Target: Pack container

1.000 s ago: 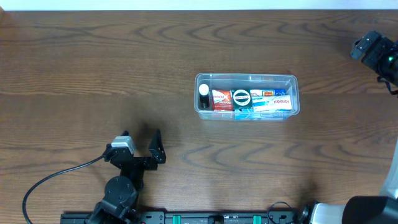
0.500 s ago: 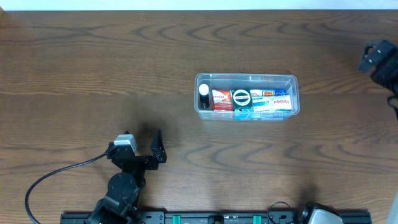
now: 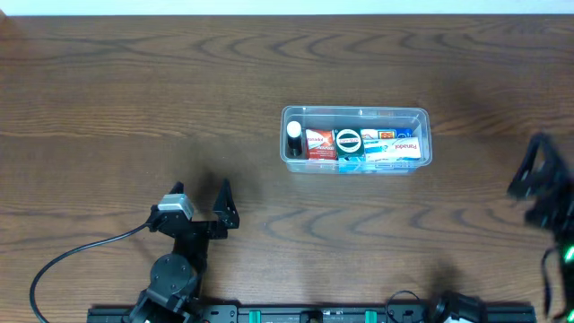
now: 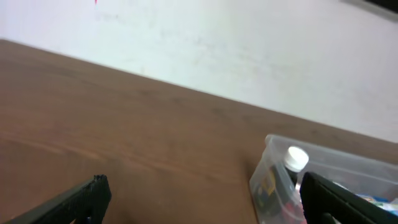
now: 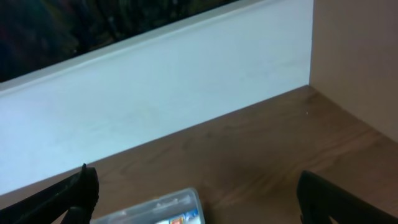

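The container (image 3: 359, 110), a clear rimmed tub, stands right of the table's middle. Inside it lie a small bottle with a white cap (image 3: 293, 133), a red box (image 3: 320, 144), a round black-and-white lid (image 3: 348, 140) and blue-and-white boxes (image 3: 395, 147). My left gripper (image 3: 199, 194) is held above the table at the near left, open and empty, well short of the tub. In the left wrist view the left gripper (image 4: 203, 182) faces the container's end wall (image 4: 264, 180) and the bottle cap (image 4: 296, 157). The right gripper (image 3: 536, 175), blurred, is at the right edge, open and empty. In the right wrist view the right gripper (image 5: 196, 177) frames the container's corner (image 5: 155, 208).
A black cable (image 3: 81, 256) trails from the left arm's wrist toward the near left. A mounting rail (image 3: 296, 314) runs along the table's front edge. A white wall (image 5: 155, 93) closes the far side, and a beige side panel (image 5: 360, 62) stands at the right.
The right arm has swung from the far right corner down toward the near side, along the right edge. The left gripper has barely shifted. The container has stayed put.
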